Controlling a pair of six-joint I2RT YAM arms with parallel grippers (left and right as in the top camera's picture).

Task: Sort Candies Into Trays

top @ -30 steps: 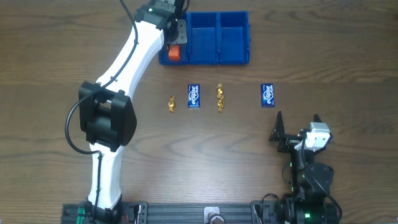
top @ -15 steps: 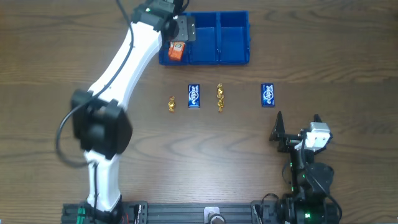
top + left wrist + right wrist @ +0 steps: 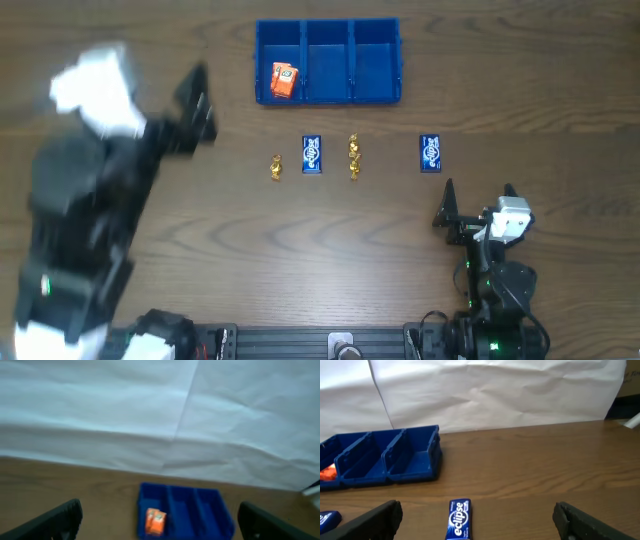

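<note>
A blue three-compartment tray [image 3: 328,62] sits at the far middle of the table, with orange candy [image 3: 284,80] in its left compartment. In a row nearer than the tray lie a gold candy [image 3: 277,167], a blue pack [image 3: 312,154], two gold candies [image 3: 354,158] and a second blue pack [image 3: 431,152]. My left gripper [image 3: 198,108] hangs open and empty left of the tray; its wrist view looks at the tray [image 3: 182,512] and the orange candy [image 3: 155,521]. My right gripper [image 3: 478,187] is open near the front right, facing the right-hand blue pack [image 3: 458,519].
The wooden table [image 3: 560,120] has free room on both sides of the candy row. A white sheet [image 3: 495,395] hangs behind the tray. The left arm [image 3: 80,200] is raised over the left part of the table.
The left arm has swung away from the tray's left compartment to the left and back, leaving the orange candy in the compartment. The right arm has not moved.
</note>
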